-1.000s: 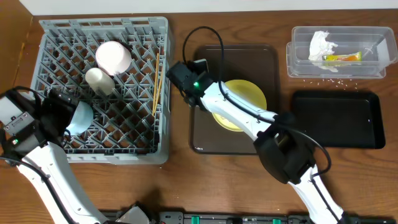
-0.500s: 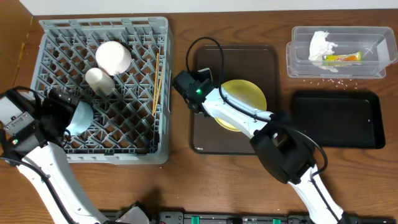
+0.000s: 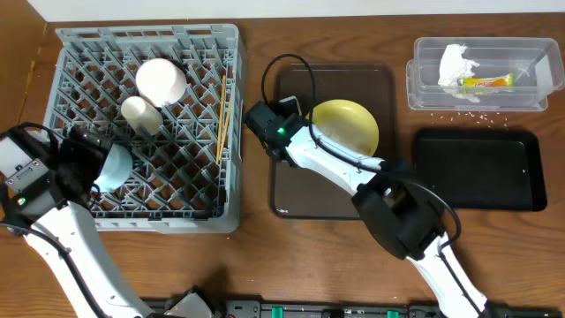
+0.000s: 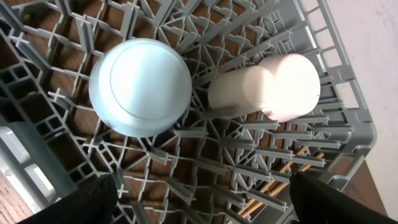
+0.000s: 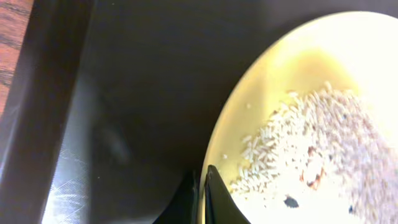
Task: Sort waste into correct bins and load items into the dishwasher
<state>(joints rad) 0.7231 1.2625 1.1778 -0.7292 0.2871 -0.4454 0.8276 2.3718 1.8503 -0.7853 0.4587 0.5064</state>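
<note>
My right gripper [image 3: 303, 139] [image 5: 202, 198] is shut on the left rim of the pale yellow plate [image 3: 346, 125] [image 5: 323, 81], one finger above the rim and one below. Rice-like crumbs [image 5: 298, 143] lie on the plate. The plate is over the dark brown serving tray [image 3: 291, 190]. My left gripper [image 3: 81, 166] [image 4: 205, 208] hangs open over the grey dishwasher rack [image 3: 146, 34], holding nothing. In the rack are the light blue bowl [image 3: 116, 166] [image 4: 140, 87], upside down, the white bowl [image 3: 161, 81] [image 4: 291, 86], the white cup [image 3: 141, 113] [image 4: 239, 93] and the chopsticks [image 3: 222, 119] [image 4: 273, 186].
At the back right the clear tub [image 3: 424, 93] holds the white napkin [image 3: 457, 64] and the wrapper [image 3: 487, 82]. A few crumbs [image 3: 459, 110] lie on the table in front of it. The black tray [image 3: 481, 168] sits nearer the front.
My right gripper has shut on the plate's rim, and the plate has shifted a little toward the back of the brown tray. The left arm has not moved.
</note>
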